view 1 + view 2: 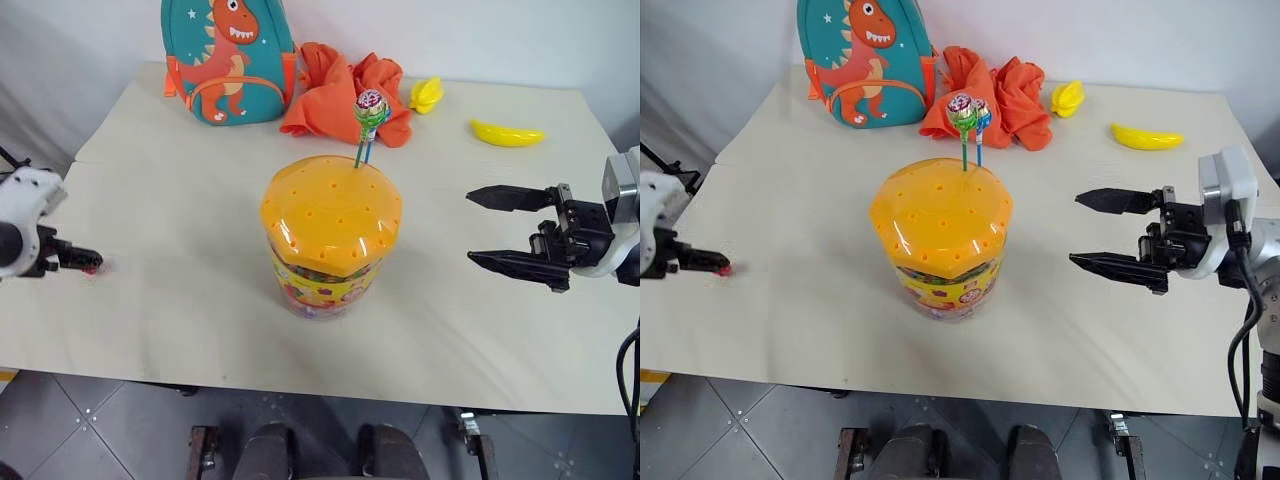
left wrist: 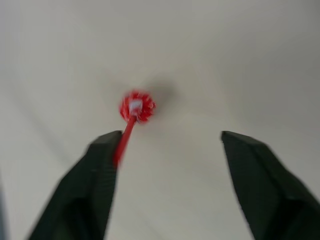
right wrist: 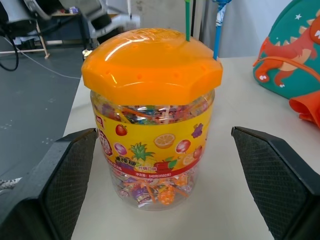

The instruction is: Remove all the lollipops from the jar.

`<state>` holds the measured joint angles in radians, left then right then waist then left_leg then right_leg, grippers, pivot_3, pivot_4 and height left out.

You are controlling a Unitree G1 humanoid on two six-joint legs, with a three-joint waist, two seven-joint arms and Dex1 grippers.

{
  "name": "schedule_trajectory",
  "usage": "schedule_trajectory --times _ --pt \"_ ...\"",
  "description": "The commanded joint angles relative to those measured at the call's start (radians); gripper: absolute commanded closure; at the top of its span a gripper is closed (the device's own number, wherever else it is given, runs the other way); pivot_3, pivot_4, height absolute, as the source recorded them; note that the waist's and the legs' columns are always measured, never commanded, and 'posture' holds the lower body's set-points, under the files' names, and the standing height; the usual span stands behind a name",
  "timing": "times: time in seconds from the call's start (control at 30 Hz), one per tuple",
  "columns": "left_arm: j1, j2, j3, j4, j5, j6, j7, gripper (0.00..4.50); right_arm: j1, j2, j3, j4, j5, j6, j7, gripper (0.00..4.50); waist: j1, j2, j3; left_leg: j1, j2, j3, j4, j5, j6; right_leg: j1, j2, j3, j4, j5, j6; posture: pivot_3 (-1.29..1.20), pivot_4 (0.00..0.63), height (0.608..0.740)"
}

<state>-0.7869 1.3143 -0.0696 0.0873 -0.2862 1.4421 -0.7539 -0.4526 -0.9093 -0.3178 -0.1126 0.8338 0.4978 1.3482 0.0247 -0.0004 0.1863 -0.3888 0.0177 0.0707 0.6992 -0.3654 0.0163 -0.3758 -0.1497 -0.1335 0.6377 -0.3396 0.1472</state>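
Observation:
The jar (image 1: 325, 285) stands mid-table, a clear tub with a fruit label and an orange domed lid (image 1: 332, 212). Two lollipops (image 1: 371, 106) stick up from holes in the lid on a green stick (image 1: 963, 150) and a blue stick (image 1: 979, 148). A third lollipop (image 2: 137, 106) has its head on the table at the far left. Its red stick runs back along the inner side of one finger (image 2: 102, 165) of my left gripper (image 2: 167, 137), which is open just above it. My right gripper (image 1: 472, 227) hovers open to the right of the jar, pointing at it, apart from it.
A teal dinosaur backpack (image 1: 228, 58) and a crumpled orange cloth (image 1: 345, 92) lie behind the jar. Two yellow banana toys (image 1: 507, 133) (image 1: 427, 95) sit at the back right. The table's front edge (image 1: 300, 385) runs close below the jar.

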Motion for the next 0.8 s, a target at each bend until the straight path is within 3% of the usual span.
schedule_trajectory --times 0.03,0.27,0.37,0.43,0.63,0.8 --pt "-0.124 0.022 -0.041 -0.002 0.011 -0.07 -0.051 0.06 -0.016 -0.026 -0.044 -0.018 0.005 -0.018 0.002 0.0 0.002 0.0 0.0 0.0 0.0 0.0 0.0 0.0 0.0 0.0 0.0 0.0 0.0 0.0 0.0 0.0 0.15 0.74" --pt "-0.308 -0.09 -0.046 0.027 -0.016 -0.26 -0.154 0.06 -0.038 -0.033 -0.07 -0.052 0.027 0.005 -0.045 0.0 -0.001 0.0 0.0 0.0 0.0 0.0 0.001 0.0 0.0 0.0 0.0 0.0 0.0 0.0 0.0 0.0 0.15 0.74" --pt "-0.293 -0.148 0.014 0.027 -0.051 -0.354 -0.191 0.06 -0.055 -0.037 -0.064 -0.078 0.042 0.039 -0.079 0.0 -0.003 0.0 0.0 0.0 0.0 0.0 0.001 0.0 0.0 0.0 0.0 -0.001 0.0 0.0 0.0 0.0 0.15 0.74" --pt "-0.252 -0.26 0.151 0.03 -0.151 -0.494 -0.238 0.06 -0.084 -0.044 -0.042 -0.121 0.071 0.107 -0.138 0.0 -0.004 0.0 0.0 0.0 0.0 0.0 0.001 0.0 0.0 0.0 0.0 -0.001 0.0 0.0 0.0 0.0 0.15 0.74" --pt "-0.162 -0.434 0.365 0.05 -0.344 -0.698 -0.385 0.06 -0.166 0.02 -0.007 -0.191 0.085 0.157 -0.31 0.0 -0.022 0.0 0.0 0.0 0.001 -0.003 0.002 0.0 0.0 -0.001 0.0 -0.003 0.004 0.0 0.0 0.0 0.15 0.74" --pt "-0.097 -0.483 0.412 0.09 -0.436 -0.837 -0.614 0.06 -0.27 0.066 0.062 -0.183 0.106 0.245 -0.413 0.0 -0.032 0.0 0.0 0.0 0.0 -0.004 0.002 0.0 0.0 -0.001 0.0 -0.003 0.006 0.0 0.0 0.0 0.15 0.74"
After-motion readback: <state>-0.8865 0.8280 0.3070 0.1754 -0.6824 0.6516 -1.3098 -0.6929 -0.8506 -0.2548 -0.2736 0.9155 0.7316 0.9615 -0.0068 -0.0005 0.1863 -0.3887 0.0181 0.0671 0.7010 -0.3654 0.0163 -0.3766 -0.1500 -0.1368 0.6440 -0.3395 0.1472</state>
